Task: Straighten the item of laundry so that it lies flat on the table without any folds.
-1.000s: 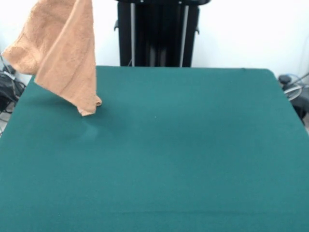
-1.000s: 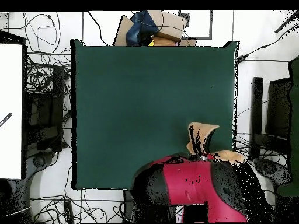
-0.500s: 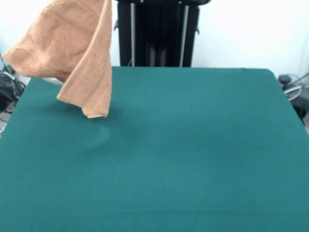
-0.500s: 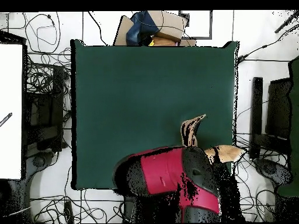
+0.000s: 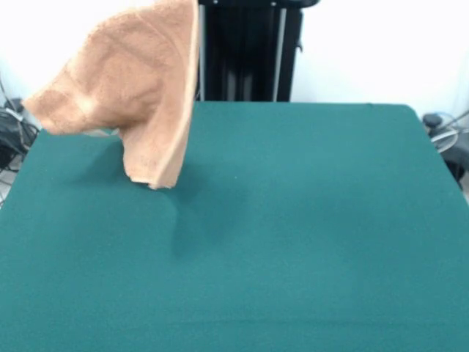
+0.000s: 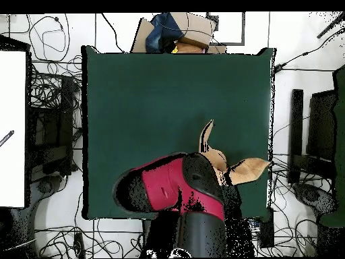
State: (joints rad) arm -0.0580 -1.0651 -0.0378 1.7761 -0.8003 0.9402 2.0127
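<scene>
The peach-orange towel [image 5: 132,95] hangs in the air over the far left part of the green table [image 5: 308,235]. Its top runs out of the picture's upper edge. It is draped and folded, and its lowest corner hangs just above the cloth. In the overhead view the towel [image 6: 249,168] shows as folded flaps beside the red and black arm [image 6: 172,189], over the table [image 6: 155,101] near the robot's side. The gripper itself is hidden: above the frame in the front view, under the arm in the overhead view.
The black pedestal [image 5: 242,51] stands behind the table's far edge. Cables lie on the floor around the table. A cardboard box with a blue thing [image 6: 176,30] sits beyond the far edge in the overhead view. A white panel [image 6: 12,128] stands at the left.
The hanging towel has swung rightward in the front view, further over the table, with its lower corner lower. In the overhead view the arm has swung left.
</scene>
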